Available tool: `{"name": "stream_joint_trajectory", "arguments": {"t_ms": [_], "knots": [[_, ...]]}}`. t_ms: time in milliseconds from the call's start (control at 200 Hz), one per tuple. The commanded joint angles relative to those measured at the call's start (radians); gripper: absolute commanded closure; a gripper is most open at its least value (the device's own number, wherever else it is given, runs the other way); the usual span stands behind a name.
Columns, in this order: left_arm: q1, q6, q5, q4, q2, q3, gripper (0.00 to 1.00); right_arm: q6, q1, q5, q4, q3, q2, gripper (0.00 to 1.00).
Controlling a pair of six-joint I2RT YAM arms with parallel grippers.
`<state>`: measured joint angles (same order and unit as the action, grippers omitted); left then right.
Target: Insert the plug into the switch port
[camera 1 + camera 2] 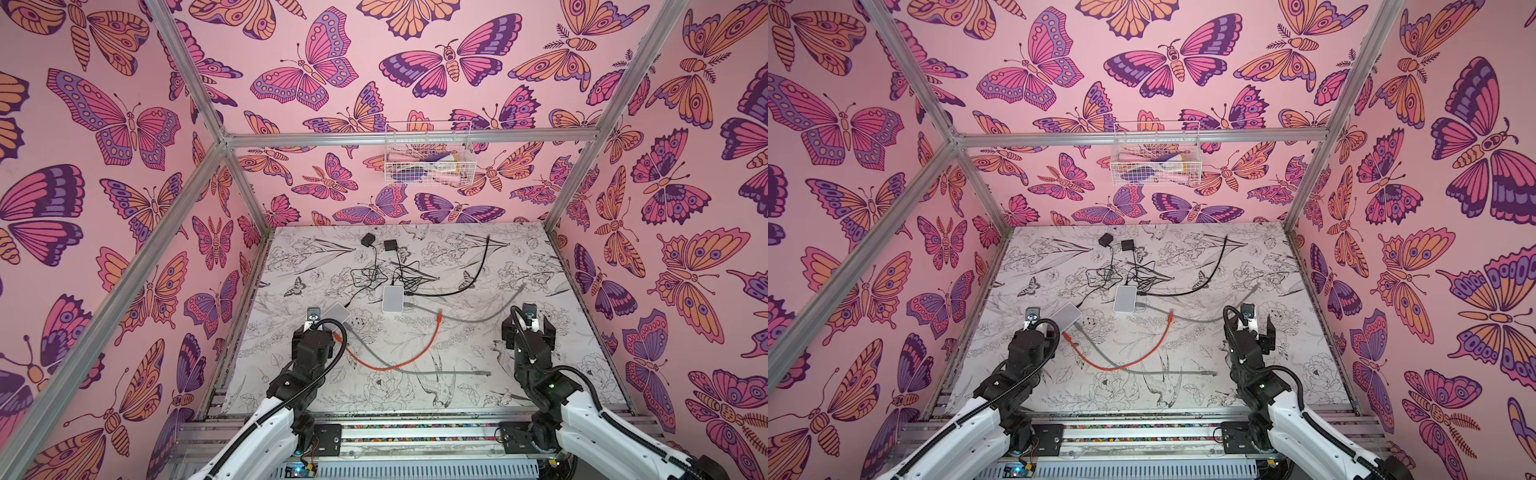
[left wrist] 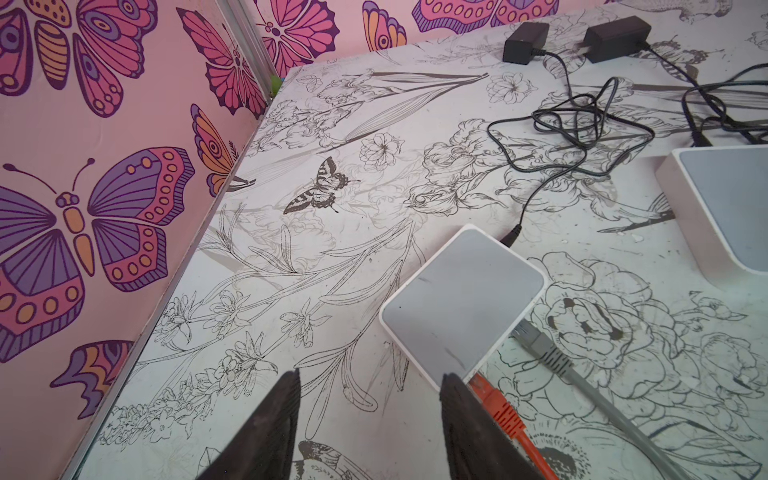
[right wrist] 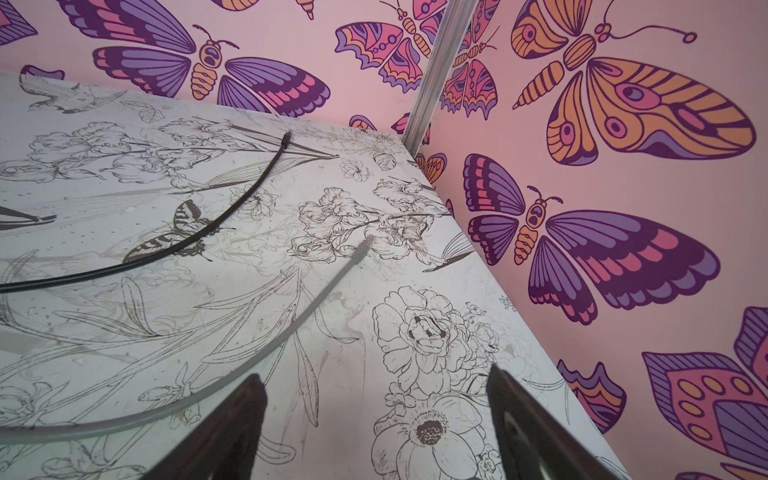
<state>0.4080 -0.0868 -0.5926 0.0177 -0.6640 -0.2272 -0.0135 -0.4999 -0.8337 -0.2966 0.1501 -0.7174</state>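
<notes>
A small white switch [image 2: 461, 303] with a grey top [image 1: 337, 312] lies flat on the flower-printed table [image 2: 332, 257]; in both top views it shows just beyond the left wrist. An orange plug [image 2: 498, 409] and a grey plug [image 2: 536, 336] both point at the same side of the switch, tips against it. I cannot tell whether either is seated. My left gripper [image 2: 372, 374] is open and empty, one finger [image 2: 461, 415] in front of the switch's near corner and the orange plug. My right gripper [image 3: 376, 372] hangs open over bare table at the right.
A second switch [image 1: 392, 298] lies mid-table with black adapters [image 1: 368, 240] and tangled wires behind it. The orange cable [image 1: 415, 361] loops to a free plug [image 1: 439, 318]. A black cable [image 1: 478, 270] and a grey cable [image 3: 291, 328] cross the right side. A wire basket [image 1: 428, 160] hangs on the back wall.
</notes>
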Motion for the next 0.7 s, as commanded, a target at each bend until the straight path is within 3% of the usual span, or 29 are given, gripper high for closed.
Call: {"name": "stream_joint_trajectory", "arguments": {"t_ms": [0,210,235,411,596,696], "knots": [[-0.014,0.021,-0.015,-0.092,-0.022,0.029,0.44,0.037,0.009,0.034,-0.113,-0.01,-0.033,0.13],[-0.05,0.035,-0.011,-0.232,-0.07,0.052,0.44,0.057,0.033,0.047,-0.236,-0.025,-0.098,0.07],[-0.056,0.037,-0.012,-0.245,-0.073,0.055,0.44,0.07,0.035,0.058,-0.267,-0.035,-0.099,0.0],[-0.091,0.028,0.004,-0.287,-0.098,0.057,0.44,0.063,0.065,0.081,-0.306,-0.058,-0.086,0.01],[-0.114,0.047,0.005,-0.454,-0.114,0.108,0.43,-0.019,0.217,0.173,-0.389,-0.058,-0.132,0.01],[-0.13,0.049,0.02,-0.513,-0.143,0.117,0.43,-0.021,0.235,0.188,-0.465,-0.094,-0.187,0.01]]}}
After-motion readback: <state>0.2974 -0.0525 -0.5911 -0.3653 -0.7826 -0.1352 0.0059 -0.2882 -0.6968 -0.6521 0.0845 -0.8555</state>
